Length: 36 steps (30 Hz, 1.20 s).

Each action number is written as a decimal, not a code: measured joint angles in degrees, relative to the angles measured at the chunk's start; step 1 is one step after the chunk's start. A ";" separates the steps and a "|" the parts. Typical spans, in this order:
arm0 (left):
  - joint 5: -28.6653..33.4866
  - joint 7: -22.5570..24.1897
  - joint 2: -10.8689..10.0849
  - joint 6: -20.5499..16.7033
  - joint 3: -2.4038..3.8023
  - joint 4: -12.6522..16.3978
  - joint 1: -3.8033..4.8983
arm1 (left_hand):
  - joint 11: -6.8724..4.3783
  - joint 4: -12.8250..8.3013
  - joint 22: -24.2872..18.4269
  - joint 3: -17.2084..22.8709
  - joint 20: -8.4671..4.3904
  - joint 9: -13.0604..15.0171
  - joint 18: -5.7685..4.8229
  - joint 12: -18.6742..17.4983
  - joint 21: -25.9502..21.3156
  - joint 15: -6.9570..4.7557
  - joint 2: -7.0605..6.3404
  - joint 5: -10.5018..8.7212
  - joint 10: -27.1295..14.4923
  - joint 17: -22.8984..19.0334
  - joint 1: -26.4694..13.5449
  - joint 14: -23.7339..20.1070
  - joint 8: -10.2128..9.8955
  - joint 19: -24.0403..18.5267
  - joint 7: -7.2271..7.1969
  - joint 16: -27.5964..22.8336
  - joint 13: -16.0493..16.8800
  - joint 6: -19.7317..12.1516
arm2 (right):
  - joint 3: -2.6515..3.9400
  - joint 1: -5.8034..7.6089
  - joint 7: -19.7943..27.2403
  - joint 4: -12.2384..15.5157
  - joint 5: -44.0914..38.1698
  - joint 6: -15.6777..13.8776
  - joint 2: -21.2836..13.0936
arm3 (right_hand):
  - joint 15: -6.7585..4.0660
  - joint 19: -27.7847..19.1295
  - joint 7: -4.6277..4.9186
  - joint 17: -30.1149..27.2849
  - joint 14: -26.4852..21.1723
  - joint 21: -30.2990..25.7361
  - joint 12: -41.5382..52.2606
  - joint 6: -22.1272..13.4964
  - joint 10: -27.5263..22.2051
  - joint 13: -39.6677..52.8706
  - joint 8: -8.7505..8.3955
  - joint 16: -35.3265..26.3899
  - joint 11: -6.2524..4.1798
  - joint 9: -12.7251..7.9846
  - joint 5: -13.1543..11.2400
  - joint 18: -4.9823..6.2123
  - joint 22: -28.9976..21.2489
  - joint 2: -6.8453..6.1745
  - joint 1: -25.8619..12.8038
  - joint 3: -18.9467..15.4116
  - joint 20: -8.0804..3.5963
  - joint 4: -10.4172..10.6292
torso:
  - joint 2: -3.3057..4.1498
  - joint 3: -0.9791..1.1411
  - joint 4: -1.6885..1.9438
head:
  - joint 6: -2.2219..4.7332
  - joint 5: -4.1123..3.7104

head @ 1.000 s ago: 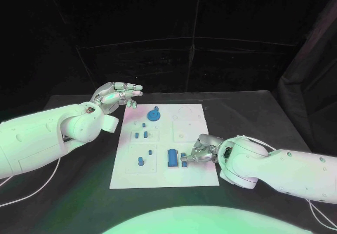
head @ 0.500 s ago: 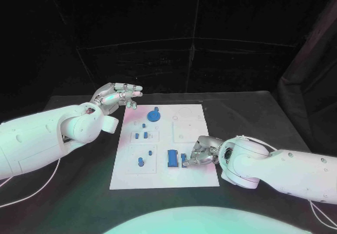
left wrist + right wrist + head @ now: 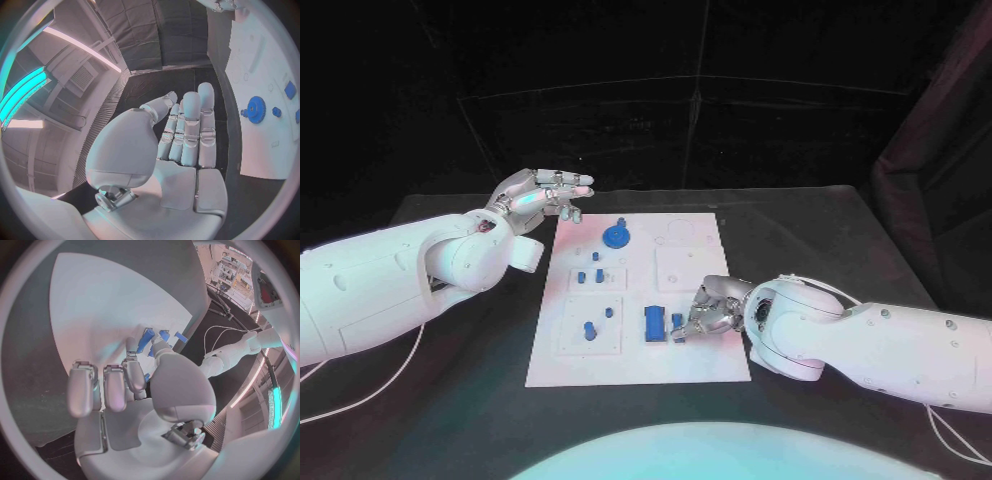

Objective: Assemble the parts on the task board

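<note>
The white task board [image 3: 689,360] lies in the middle of the table. On it are a blue gear [image 3: 616,237], several small blue parts [image 3: 594,273] and a blue block [image 3: 653,322]. My right hand [image 3: 708,312] rests low over the board's near right part. It pinches a small blue part [image 3: 678,324] between thumb and finger, right beside the block. The right wrist view has the right hand [image 3: 134,390] over the board [image 3: 106,300], with blue parts [image 3: 164,335] past the fingertips. My left hand [image 3: 542,193] hovers off the board's far left corner, fingers straight and empty. The left wrist view includes the gear [image 3: 255,109].
Bare black table [image 3: 805,240] surrounds the board on every side. Dark curtains stand behind the table's far edge. Empty recesses mark the board's far right part [image 3: 681,232].
My right hand has edged slightly nearer and towards the blue block with the small part. The left hand has stayed where it was.
</note>
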 measured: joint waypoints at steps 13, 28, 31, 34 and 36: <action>0.00 -0.05 0.06 0.04 0.00 -0.14 0.00 | 0.00 0.00 0.01 0.00 0.00 0.00 0.00 0.00 0.00 0.00 0.00 0.00 0.00 -0.05 0.00 0.00 0.00 0.00 0.00 0.00 0.01 0.00 | -0.04 -0.02 1.09 -0.42 -0.71 -0.10 0.21 | 0.00 0.00 0.00 -0.01 0.00 0.00 0.00 0.00 0.00 0.00 -0.07 0.00 0.00 0.18 -0.15 0.00 0.06 0.50 0.13 -0.47 0.00 -0.01 | -0.10 0.02 0.00 | -0.03 0.03; 0.00 -0.10 0.08 0.08 -0.01 -0.24 -0.01 | 0.00 0.00 0.01 0.00 0.00 0.00 0.00 0.00 0.00 0.00 0.00 0.00 0.00 -0.04 0.00 0.00 0.00 0.00 0.00 0.00 0.02 0.00 | -0.08 -0.07 4.55 1.50 0.27 0.05 -2.16 | 0.00 0.00 0.00 -0.01 0.00 0.00 0.00 0.00 0.00 -0.01 -0.21 0.00 0.00 0.57 0.34 0.00 0.06 0.47 -1.66 -4.01 0.00 0.83 | -0.04 0.02 -0.12 | 0.10 -0.01; 0.00 -0.12 0.08 0.09 -0.01 -0.22 -0.01 | 0.00 0.00 0.01 0.00 0.00 0.00 0.00 0.00 0.00 0.00 0.00 0.00 0.00 -0.04 0.00 0.00 0.00 0.00 0.00 0.00 0.02 0.00 | -0.08 -0.07 4.75 1.23 0.41 0.41 -2.37 | 0.00 0.00 0.00 -0.02 0.00 0.00 0.00 0.00 0.00 -0.01 -0.22 0.00 0.00 0.67 0.34 0.00 0.06 1.23 -0.90 -4.33 0.00 0.52 | -0.05 0.01 -0.11 | 0.04 -0.12; 0.00 -0.13 0.08 0.10 -0.01 -0.22 -0.01 | 0.00 0.00 0.01 0.00 0.00 0.00 0.00 0.00 0.00 0.00 0.00 0.00 0.00 -0.04 0.00 0.00 0.00 0.00 0.00 0.00 0.02 0.00 | -0.08 -0.07 4.78 0.99 0.46 0.83 -2.48 | 0.00 0.00 0.00 -0.02 0.00 0.00 0.00 0.00 0.00 -0.01 -0.43 0.00 0.00 0.69 0.34 0.00 0.06 1.53 -0.60 -4.40 0.00 0.45 | -0.06 -0.02 -0.05 | -0.01 -0.14; 0.00 -0.14 0.05 0.10 -0.01 -0.21 -0.01 | 0.00 0.01 0.02 0.00 0.00 0.00 0.00 0.00 0.00 0.00 0.00 0.00 0.00 -0.04 0.00 0.00 0.00 0.00 0.00 0.00 0.02 0.00 | -0.08 -0.07 4.78 0.84 0.48 1.09 -2.49 | 0.00 0.00 0.00 -0.02 0.00 0.00 0.00 0.00 0.00 -0.01 -0.43 0.00 0.00 0.72 0.33 0.00 0.06 1.58 -0.55 -4.56 0.00 0.29 | -0.06 -0.02 0.01 | -0.02 -0.13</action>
